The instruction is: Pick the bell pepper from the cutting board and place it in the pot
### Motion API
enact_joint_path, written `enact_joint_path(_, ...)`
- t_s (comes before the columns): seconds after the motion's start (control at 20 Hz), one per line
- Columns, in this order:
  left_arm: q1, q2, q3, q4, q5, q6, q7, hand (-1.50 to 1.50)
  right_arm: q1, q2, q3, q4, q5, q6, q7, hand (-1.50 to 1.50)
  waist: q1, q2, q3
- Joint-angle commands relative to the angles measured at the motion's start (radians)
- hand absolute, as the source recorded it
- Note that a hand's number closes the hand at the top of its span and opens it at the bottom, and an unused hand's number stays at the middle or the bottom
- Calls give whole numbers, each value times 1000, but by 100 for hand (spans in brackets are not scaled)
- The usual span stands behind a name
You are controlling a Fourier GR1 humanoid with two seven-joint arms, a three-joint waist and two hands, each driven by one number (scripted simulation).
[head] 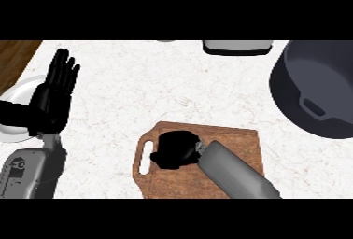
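Observation:
The wooden cutting board (pixel 231 140) lies at the lower middle of the counter, its handle slot to the left. My right hand (pixel 176 149) sits on the board's left part with its fingers curled into a tight bunch. The bell pepper does not show; the curled hand covers the spot where it lies. The dark grey pot (pixel 314 65) stands at the far right, partly cut off by the view's edge, with one handle facing the board. My left hand (pixel 59 88) rests open at the left, fingers up.
A white plate (pixel 15 95) lies at the left edge, partly behind my left hand. A white and grey object (pixel 236 46) sits at the counter's back edge. Bare marble counter stretches between the board and the pot. Wood shows at the top left corner.

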Motion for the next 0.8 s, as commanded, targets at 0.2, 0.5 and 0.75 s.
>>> enact_joint_path(0.2,15,3,18,-14,17,-20,3,0,40,22,-124,13,-19,-101,199,150,8,21,5)
enact_joint_path(0.5,44,9,23,-25,7,-10,-1,0,2,22,-504,42,-110,-78,712,150,-35,19,6)
enact_joint_path(0.75,28,1,7,-25,7,-20,-9,0,-103,23,-637,19,-130,-241,1096,150,21,20,4)
